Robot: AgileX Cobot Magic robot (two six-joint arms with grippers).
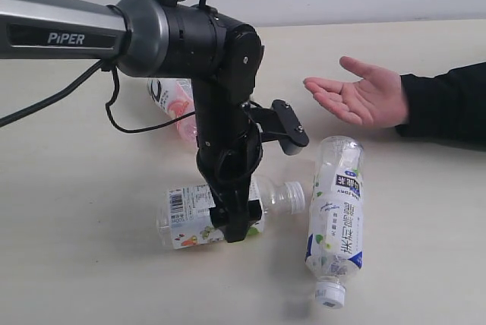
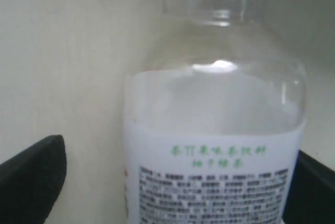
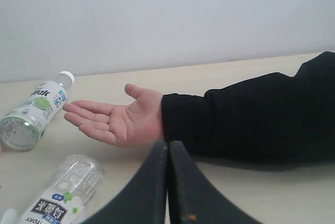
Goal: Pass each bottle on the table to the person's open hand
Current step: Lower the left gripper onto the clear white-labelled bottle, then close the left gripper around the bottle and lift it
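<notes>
My left gripper [image 1: 235,228], jaws apart, straddles the green-label bottle [image 1: 186,219] lying on the table [image 1: 76,264], placed to clamp it for the open hand [image 1: 364,101] waiting palm-up near; my right gripper [image 3: 167,156] rests pinched together, idle.

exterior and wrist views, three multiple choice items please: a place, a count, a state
1. In the exterior view the person's open hand is: A upper right B lower left C bottom centre
2. Bottles showing there: A one B three C five
3. The right gripper has jaws: A wide open B shut C clamped on a cap
1 A, it reaches in from the right edge.
2 B, pink bottle, green-labelled bottle, blue-labelled bottle.
3 B, pressed together in the right wrist view.
</notes>
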